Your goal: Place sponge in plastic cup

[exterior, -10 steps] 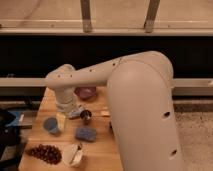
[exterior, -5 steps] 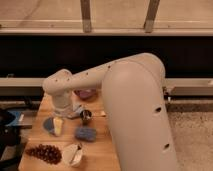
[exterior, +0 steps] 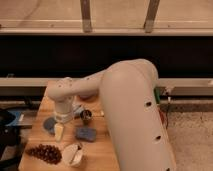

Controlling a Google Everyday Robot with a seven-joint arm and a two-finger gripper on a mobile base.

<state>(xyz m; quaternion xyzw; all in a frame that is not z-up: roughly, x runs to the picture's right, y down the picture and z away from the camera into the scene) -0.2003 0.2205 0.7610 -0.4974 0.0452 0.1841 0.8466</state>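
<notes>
Pincer [exterior: 59, 131] wide, above desk [exterior: 97, 150], adj. to plastic cup [exterior: 49, 124] at its 8 o'clock; sponge [exterior: 86, 134] flat on desk at pincer's 3 o'clock.

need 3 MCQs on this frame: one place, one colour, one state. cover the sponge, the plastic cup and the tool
1. Where is the sponge?
A) in the plastic cup
B) flat on the table, by the metal cup
C) in the white mug

2. What colour is the sponge?
A) blue
B) yellow
C) green

3. What state is the tool in?
A) shut on the sponge
B) shut on the metal cup
C) open, holding nothing

Answers:
1 B: the sponge rests on the wood on the near side of the metal cup, not in any container.
2 A: it is a blue block.
3 C: the tool hangs beside the plastic cup, between it and the sponge, and grips nothing.
</notes>
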